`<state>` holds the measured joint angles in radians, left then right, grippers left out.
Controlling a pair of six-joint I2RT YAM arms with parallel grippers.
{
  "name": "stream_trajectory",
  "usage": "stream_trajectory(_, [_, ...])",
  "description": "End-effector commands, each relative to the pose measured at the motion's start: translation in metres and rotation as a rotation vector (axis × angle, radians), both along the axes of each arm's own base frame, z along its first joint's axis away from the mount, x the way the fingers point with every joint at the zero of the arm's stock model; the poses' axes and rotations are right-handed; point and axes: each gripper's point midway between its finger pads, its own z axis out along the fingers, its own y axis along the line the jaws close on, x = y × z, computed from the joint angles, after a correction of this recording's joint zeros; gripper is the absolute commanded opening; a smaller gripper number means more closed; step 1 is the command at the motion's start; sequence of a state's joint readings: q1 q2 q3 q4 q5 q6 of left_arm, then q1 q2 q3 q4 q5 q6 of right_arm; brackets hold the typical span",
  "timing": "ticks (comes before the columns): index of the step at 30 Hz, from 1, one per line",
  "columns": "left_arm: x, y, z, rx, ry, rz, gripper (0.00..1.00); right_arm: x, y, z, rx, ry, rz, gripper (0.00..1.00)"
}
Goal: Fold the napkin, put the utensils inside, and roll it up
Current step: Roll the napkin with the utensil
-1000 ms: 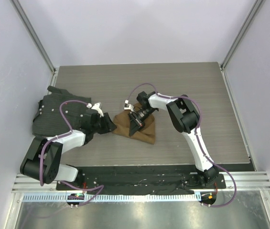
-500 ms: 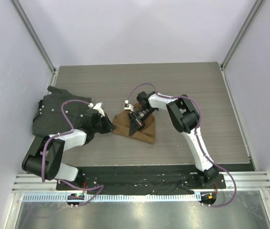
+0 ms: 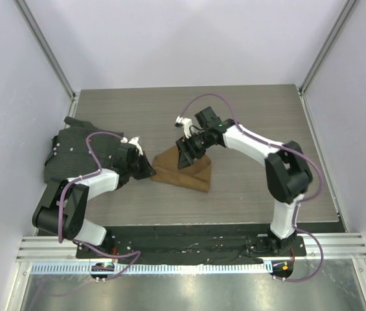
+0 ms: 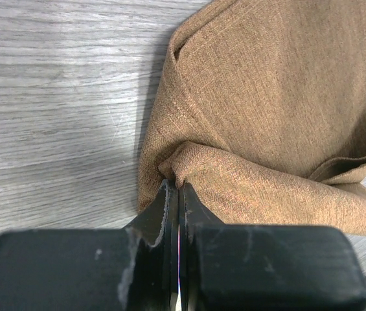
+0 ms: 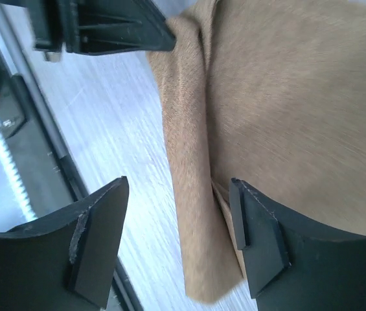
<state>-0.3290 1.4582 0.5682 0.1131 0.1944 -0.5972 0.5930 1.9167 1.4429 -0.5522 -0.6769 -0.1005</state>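
- Pinching the left corner of the napkin, mid-frame, with the left gripper closed tight.
- Lifting the right gripper off it — wide apart, empty — likely finishing the fold.

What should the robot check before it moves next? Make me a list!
1. Left hand pinching the napkin at its edge: ok.
2. Right hand open above the napkin: ok.
3. Napkin folded over: ok, layers show.
4. Napkin lying flat: not ok, the folds puff up.
5. Knife inside the fold: cannot tell, none in view.
6. Hands apart from each other: ok.
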Motion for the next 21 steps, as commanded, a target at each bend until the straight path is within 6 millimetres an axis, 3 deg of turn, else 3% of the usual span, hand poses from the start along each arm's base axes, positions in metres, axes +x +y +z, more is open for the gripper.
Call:
stream_trajectory(1, [-0.002,0.005,-0.004,0.033,0.068,0.018,0.0,0.007,-0.015,0.023,-0.062,-0.245,-0.101,0.72])
stream_trajectory(4, [-0.004,0.005,-0.004,0.034,0.104,0.027,0.0,-0.022,-0.025,0.016,-0.104,-0.26,-0.086,0.72])
stream_trajectory(10, [-0.005,0.005,-0.003,0.041,0.147,0.036,0.0,-0.056,-0.04,0.0,-0.18,-0.305,-0.091,0.73])
stream_trajectory(21, [-0.005,0.006,-0.006,0.055,0.183,0.043,0.0,-0.068,-0.054,-0.027,-0.266,-0.35,-0.081,0.73])
